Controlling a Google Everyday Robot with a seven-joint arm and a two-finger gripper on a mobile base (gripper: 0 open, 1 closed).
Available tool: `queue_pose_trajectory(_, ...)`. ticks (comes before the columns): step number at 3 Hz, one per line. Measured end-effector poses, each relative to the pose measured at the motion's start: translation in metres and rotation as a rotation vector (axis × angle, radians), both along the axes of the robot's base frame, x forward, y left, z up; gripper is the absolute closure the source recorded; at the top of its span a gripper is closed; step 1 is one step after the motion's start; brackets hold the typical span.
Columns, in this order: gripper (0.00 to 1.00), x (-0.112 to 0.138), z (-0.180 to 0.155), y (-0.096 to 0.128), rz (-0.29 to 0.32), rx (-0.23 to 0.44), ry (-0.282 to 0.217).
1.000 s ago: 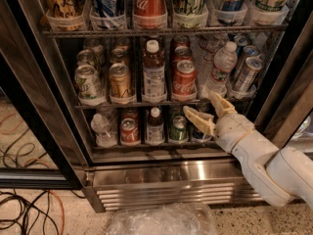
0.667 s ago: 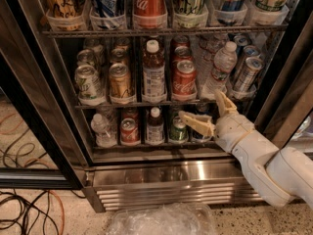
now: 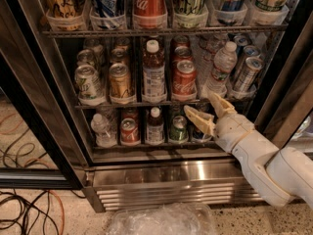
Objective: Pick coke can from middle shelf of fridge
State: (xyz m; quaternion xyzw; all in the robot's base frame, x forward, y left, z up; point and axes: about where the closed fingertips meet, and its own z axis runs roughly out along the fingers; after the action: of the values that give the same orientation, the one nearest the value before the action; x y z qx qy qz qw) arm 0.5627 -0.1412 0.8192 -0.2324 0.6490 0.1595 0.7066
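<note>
The fridge fills the view, and a white arm extends in from 4 o'clock, its hand spread wide and holding nothing.

The middle shelf spans the fridge's width. On it the coke can stands upright in a white cup-tray just right of centre, with a juice bottle at its 9 o'clock and a gold-tan can further left. The hand sits at the coke can's 5 o'clock, apart from it, lower than the shelf front, with one finger crossing just beside a green can on the rack below.
</note>
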Motion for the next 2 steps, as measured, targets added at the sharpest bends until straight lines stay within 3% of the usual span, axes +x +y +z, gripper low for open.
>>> queue_pose_trajectory(2, 0.27, 0.008, 0.0, 0.017, 0.035, -0.016, 0.006)
